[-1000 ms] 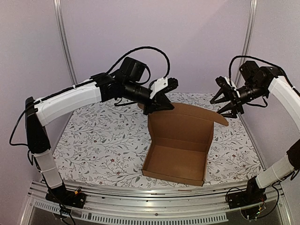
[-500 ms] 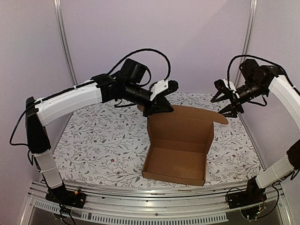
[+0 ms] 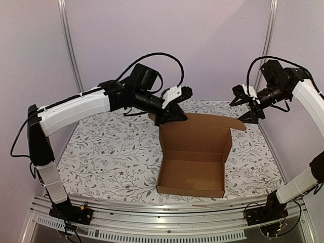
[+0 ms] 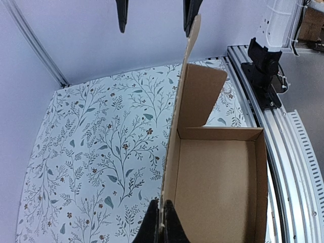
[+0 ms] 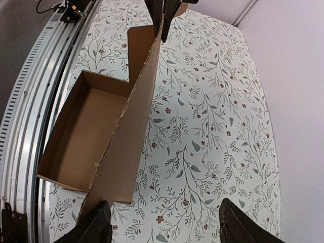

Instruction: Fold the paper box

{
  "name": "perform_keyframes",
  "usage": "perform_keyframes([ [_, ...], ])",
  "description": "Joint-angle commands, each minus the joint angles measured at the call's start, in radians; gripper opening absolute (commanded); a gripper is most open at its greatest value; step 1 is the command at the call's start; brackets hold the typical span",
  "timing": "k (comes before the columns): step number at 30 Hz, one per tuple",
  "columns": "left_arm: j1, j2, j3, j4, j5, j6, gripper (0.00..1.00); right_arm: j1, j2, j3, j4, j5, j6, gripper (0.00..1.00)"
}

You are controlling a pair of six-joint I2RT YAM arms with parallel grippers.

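Note:
The paper box [image 3: 191, 174] is a brown cardboard tray on the floral cloth, with its lid [image 3: 195, 135] standing upright at the back. My left gripper [image 3: 164, 119] is shut on the lid's top left corner. In the left wrist view, my left gripper [image 4: 161, 227] pinches the lid's edge, and the box tray [image 4: 217, 187] lies to the right. My right gripper [image 3: 239, 110] hangs open by the lid's rounded right flap [image 3: 237, 124]. In the right wrist view, the flap [image 5: 126, 152] reaches down to the left finger, and only cloth shows inside my right gripper [image 5: 164, 230].
A floral cloth [image 3: 101, 152] covers the table. Aluminium rails [image 3: 152, 215] run along the near edge. Pale walls and metal posts [image 3: 71, 50] close in the back and sides. The left arm's base [image 4: 263, 71] is bolted to the rail beside the box.
My right gripper has moved slightly and turned. The box tray has shifted a little to the right. The left gripper keeps its hold on the lid.

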Motion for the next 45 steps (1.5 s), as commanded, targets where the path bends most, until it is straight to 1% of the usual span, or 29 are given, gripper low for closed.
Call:
perform_keyframes([
  [1,0.020,-0.028,-0.005,-0.005,-0.013,-0.017,0.00,-0.001,0.000,-0.022,-0.491,0.049,-0.013,0.72],
  [6,0.027,-0.030,-0.007,-0.016,-0.011,-0.016,0.00,-0.001,-0.024,-0.046,-0.490,0.074,-0.018,0.72],
  [9,0.028,-0.027,-0.005,-0.014,-0.008,-0.021,0.00,-0.001,-0.035,-0.045,-0.491,0.059,-0.015,0.72],
  [13,0.028,-0.016,0.006,-0.012,-0.001,-0.031,0.00,-0.001,-0.036,-0.051,-0.491,-0.006,-0.011,0.72],
  [17,0.028,-0.005,0.014,-0.019,-0.033,-0.033,0.00,0.013,-0.032,-0.079,-0.491,-0.092,0.001,0.75],
  [18,0.028,-0.004,0.014,-0.018,-0.041,-0.033,0.00,0.020,-0.031,-0.096,-0.492,-0.118,0.003,0.82],
  [19,0.028,-0.005,0.014,-0.019,-0.042,-0.033,0.00,0.021,-0.030,-0.113,-0.491,-0.147,0.007,0.92],
  [20,0.028,-0.005,0.014,-0.020,-0.038,-0.033,0.00,0.028,-0.029,-0.133,-0.491,-0.171,0.008,0.97],
  [21,0.028,-0.005,0.014,-0.020,-0.031,-0.035,0.00,0.030,-0.028,-0.148,-0.490,-0.194,0.006,0.99],
  [25,0.028,0.004,0.023,-0.024,-0.021,-0.041,0.00,0.032,-0.017,-0.156,-0.491,-0.262,-0.001,0.99],
  [30,0.030,0.004,0.024,-0.042,-0.041,-0.029,0.00,0.032,-0.034,-0.145,-0.490,-0.228,0.012,0.98],
  [33,0.030,0.006,0.027,-0.038,-0.032,-0.034,0.00,0.031,-0.044,-0.143,-0.489,-0.249,0.029,0.98],
  [35,0.030,0.010,0.030,-0.034,-0.008,-0.038,0.00,0.031,-0.038,-0.148,-0.478,-0.291,0.032,0.95],
  [37,0.030,0.011,0.031,-0.026,0.009,-0.043,0.00,0.031,-0.027,-0.150,-0.439,-0.308,0.058,0.90],
  [39,0.029,0.012,0.029,-0.027,0.016,-0.041,0.00,0.030,-0.012,-0.139,-0.430,-0.295,0.084,0.88],
  [42,0.030,0.010,0.028,-0.053,0.018,-0.024,0.00,0.020,0.005,-0.072,-0.444,-0.228,0.084,0.88],
  [44,0.030,0.006,0.025,-0.067,0.033,-0.012,0.00,-0.010,0.004,-0.019,-0.452,-0.197,0.101,0.88],
  [45,0.030,0.005,0.022,-0.071,0.037,-0.012,0.03,-0.026,0.002,0.002,-0.445,-0.181,0.109,0.87],
])
